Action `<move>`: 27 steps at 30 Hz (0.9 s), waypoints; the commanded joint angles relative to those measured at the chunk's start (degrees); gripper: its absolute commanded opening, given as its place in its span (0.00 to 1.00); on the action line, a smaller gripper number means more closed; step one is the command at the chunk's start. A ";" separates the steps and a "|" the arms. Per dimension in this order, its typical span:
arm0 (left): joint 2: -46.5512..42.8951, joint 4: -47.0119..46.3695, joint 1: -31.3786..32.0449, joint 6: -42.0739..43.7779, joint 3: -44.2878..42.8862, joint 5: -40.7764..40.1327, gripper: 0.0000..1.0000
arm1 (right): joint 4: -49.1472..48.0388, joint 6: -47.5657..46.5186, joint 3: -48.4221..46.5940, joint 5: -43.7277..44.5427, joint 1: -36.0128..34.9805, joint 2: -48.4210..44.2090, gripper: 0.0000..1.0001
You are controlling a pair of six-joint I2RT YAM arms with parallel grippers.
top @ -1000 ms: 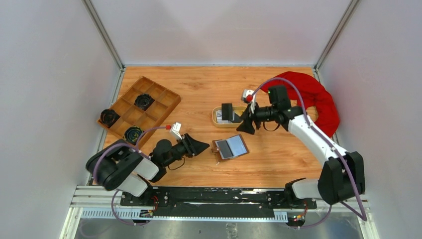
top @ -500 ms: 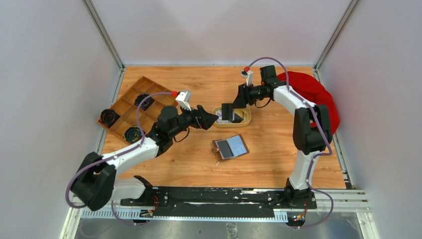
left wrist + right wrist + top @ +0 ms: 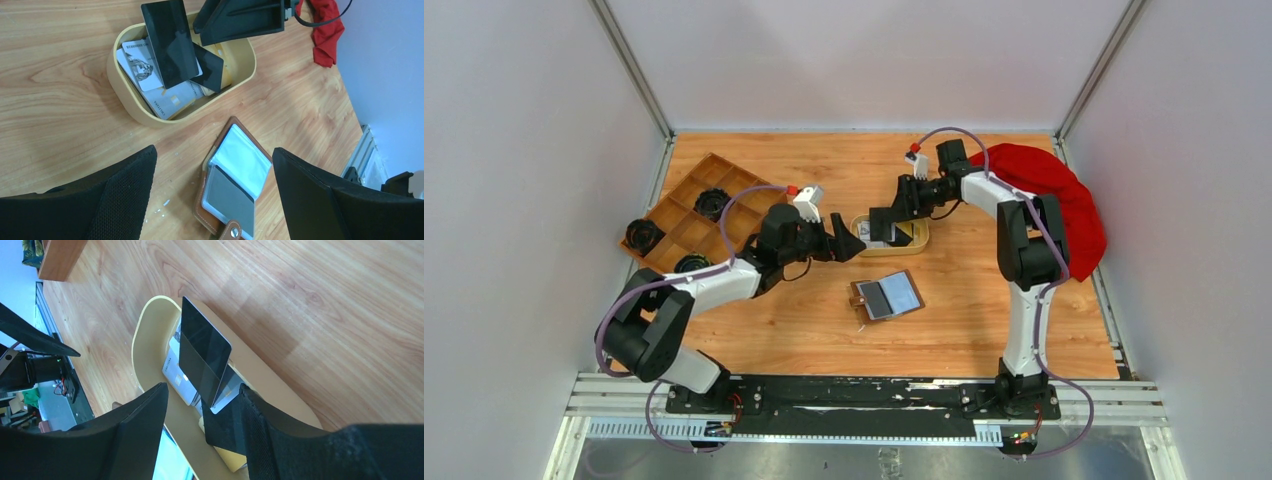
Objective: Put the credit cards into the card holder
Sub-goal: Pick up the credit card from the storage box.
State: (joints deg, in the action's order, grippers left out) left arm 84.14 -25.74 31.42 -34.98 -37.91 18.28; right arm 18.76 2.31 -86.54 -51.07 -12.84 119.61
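Observation:
The credit cards lie in an oval tan dish [image 3: 120, 95]: whitish ones [image 3: 150, 82] flat, and a black card [image 3: 167, 42] propped up on edge. My right gripper [image 3: 202, 390] is open and reaches into the dish [image 3: 145, 325]. Its jaws are still just short of the black card [image 3: 202, 347], which leans on the dish. The card holder [image 3: 235, 185] lies open on the table, brown outside with clear-grey pockets, just in front of the dish [image 3: 916, 240]. My left gripper [image 3: 212, 152] hovers open at the left end of the dish, empty.
A wooden compartment tray [image 3: 714, 215] with dark round items sits at the left. A red cloth [image 3: 1064, 195] lies at the right, behind the right arm. Both grippers [image 3: 839, 245] [image 3: 886, 222] are close together at the dish.
My left arm swung from the near left up to the dish and its jaws opened wide. The right arm shifted back and its gripper came over the dish, jaws narrowing slightly.

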 commanded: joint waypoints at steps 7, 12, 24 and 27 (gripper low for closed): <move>-4.18 0.07 -0.65 -0.54 4.22 -0.49 0.89 | -1.26 3.61 -2.23 0.47 -1.37 3.24 0.56; -5.70 0.08 -0.70 -0.70 5.85 -0.92 0.89 | -2.53 4.02 -1.57 -0.43 -1.83 3.34 0.51; -9.58 0.07 -0.70 -1.67 9.67 -1.96 0.89 | -7.10 5.61 -0.55 0.66 -2.90 4.65 0.40; -10.82 0.07 -0.66 -2.00 10.79 -2.38 0.89 | -8.43 6.45 -0.52 -0.70 -2.89 5.59 0.28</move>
State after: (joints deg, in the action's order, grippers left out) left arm 75.42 -25.56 31.20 -36.58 -28.73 17.04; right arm 12.56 7.22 -87.48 -51.03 -14.92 122.93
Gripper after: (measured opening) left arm 0.892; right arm 0.343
